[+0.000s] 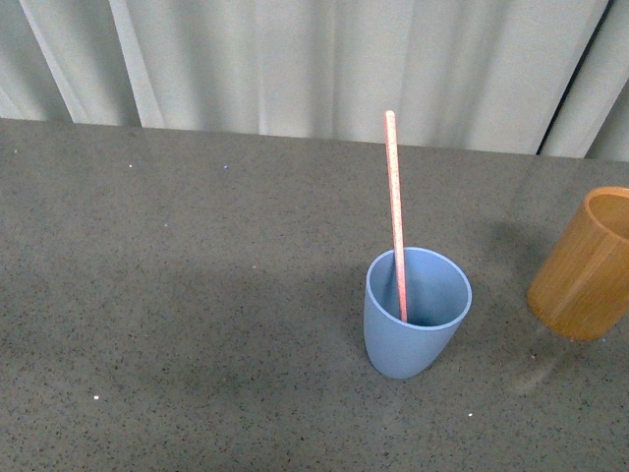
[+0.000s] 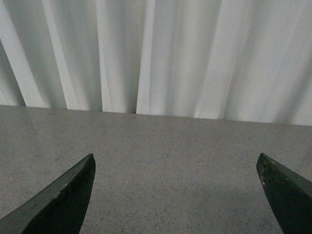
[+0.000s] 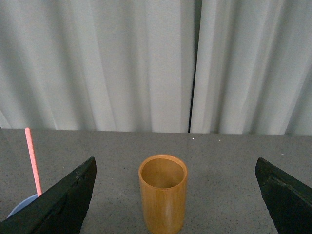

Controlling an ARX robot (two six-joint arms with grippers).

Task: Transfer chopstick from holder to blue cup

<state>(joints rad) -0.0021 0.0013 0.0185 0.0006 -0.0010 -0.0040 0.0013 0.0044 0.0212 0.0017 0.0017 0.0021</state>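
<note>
Chopstick [image 1: 396,211] stands in blue cup [image 1: 413,315], holder [image 3: 163,192] empty; both end effectors gape wide, holding nothing.

Holder [image 1: 588,265] clipped by the right edge in the front view, far side of rim out of shot; base cut by the lower edge in the right wrist view. Chopstick [image 1: 396,211] lower end hidden inside blue cup [image 1: 413,315]. In the right wrist view, most of that cup hidden behind a dark finger [image 3: 58,204]; only a sliver of rim showing. Finger roots cut off in both wrist views.
</note>
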